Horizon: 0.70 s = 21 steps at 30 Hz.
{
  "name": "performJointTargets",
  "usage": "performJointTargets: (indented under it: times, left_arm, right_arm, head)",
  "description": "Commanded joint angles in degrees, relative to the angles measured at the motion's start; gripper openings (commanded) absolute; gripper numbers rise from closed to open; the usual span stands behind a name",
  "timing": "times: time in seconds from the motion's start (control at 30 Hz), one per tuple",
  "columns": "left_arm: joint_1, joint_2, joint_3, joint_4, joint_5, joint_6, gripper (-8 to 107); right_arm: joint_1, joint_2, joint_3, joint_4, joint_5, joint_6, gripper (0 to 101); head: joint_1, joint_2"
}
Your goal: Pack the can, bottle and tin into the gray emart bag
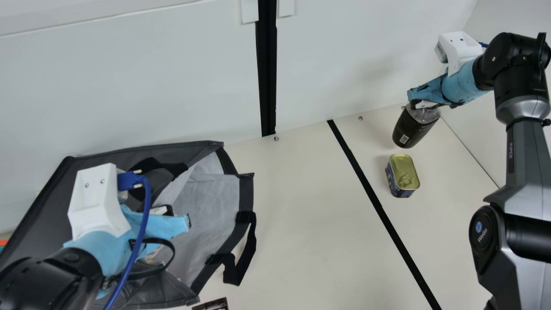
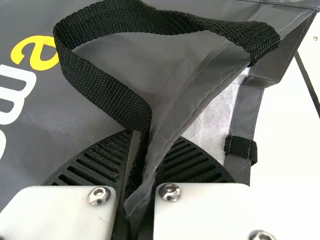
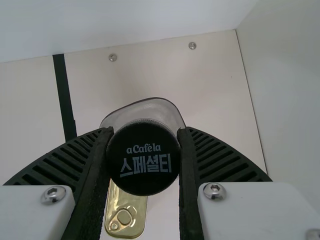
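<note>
Two grippers, mine, both occupied. Item: left gripper [image 2: 153, 142], 8 o'clock in the main view, closed on a handle [image 2: 102, 86] and edge of the gray emart bag [image 1: 246, 193]; presumably to hold steady the mouth, which faces 3 o'clock. Item: tin [image 1: 403, 171], near 3 o'clock, upright on the cream table [image 1: 310, 215], pull-ring uppermost; free, I judge, for a later trip. Item: bottle [image 1: 411, 130], black, at the tin's 12 o'clock, roughly upright; right gripper [image 3: 145, 134] clasps its capped top, likely so the base can enter first. It hangs clear of the table. Surface: black line [image 1: 379, 206], running 11 to 5 o'clock between bag and tin. Room: pale wall [image 1: 150, 86], black upright strip [image 1: 267, 69] at 12 o'clock.
</note>
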Motion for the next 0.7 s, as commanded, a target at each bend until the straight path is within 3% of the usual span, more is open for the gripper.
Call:
performJointTargets:
  times: [0.0,0.43,0.67]
  left_arm:
    - [0.00,0.00,0.00,0.00,0.00,0.00,10]
    - [0.00,0.00,0.00,0.00,0.00,0.00,10]
    - [0.00,0.00,0.00,0.00,0.00,0.00,10]
  right_arm:
    - [0.29,-0.34,0.16,-0.02,-0.07,-0.20,0]
    - [3.47,-4.77,2.91,-0.32,-0.07,-1.06,0]
    - [5.38,-8.30,6.56,-0.42,-0.71,-1.79,0]
  head:
    - [-1.30,-0.14]
    - [-1.30,-0.14]
    - [-1.30,-0.14]
